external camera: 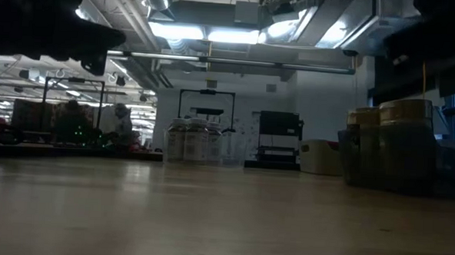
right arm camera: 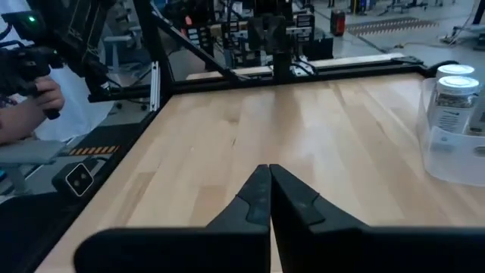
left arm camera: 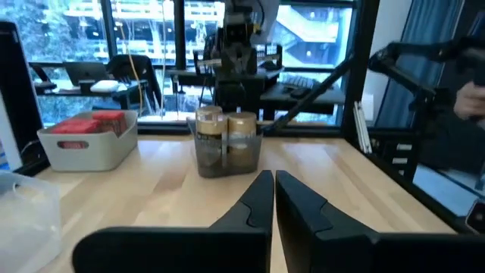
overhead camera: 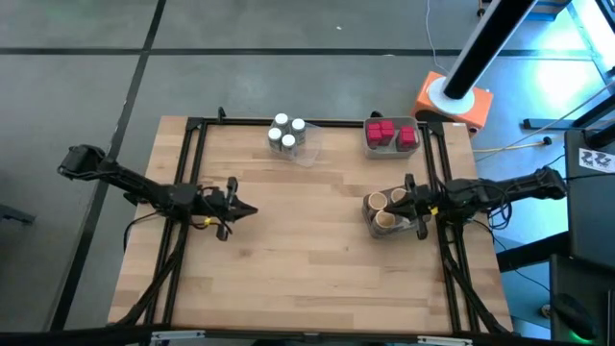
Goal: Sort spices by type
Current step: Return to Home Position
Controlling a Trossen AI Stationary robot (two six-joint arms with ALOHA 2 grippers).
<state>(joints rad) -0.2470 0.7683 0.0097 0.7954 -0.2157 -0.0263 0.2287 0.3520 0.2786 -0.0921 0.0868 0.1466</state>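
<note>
The sorting was judged to be essentially finished. In the high view, four white-lidded jars [overhead camera: 286, 133] were seen grouped in a clear tray [overhead camera: 307, 152] at the far edge of the surface [overhead camera: 298, 250], left of centre. The red packets [overhead camera: 382, 131] were gathered in a grey tray [overhead camera: 411, 139] at the far right corner. The tan jars [overhead camera: 384, 210] were collected in a dark bin [overhead camera: 368, 213] by the right edge, nearer the middle of its length; at least three could be counted, and part of the bin was covered by the right arm. Each kind was thus held in its own container, and no spice was seen loose on the bare wood.

The left claw [left arm camera: 273, 179] was shown by its wrist view with its fingers pressed together and nothing between them; in the high view it was poised above the left part of the surface, pointing toward the centre. The right claw [right arm camera: 268, 170] was likewise closed and empty, and it was placed over the dark bin, pointing across the surface.

What was left was judged to be only the parking of the arms. Neither arm appeared fully drawn back, and the right one was thought to need lifting clear of the tan jars without brushing them.
</note>
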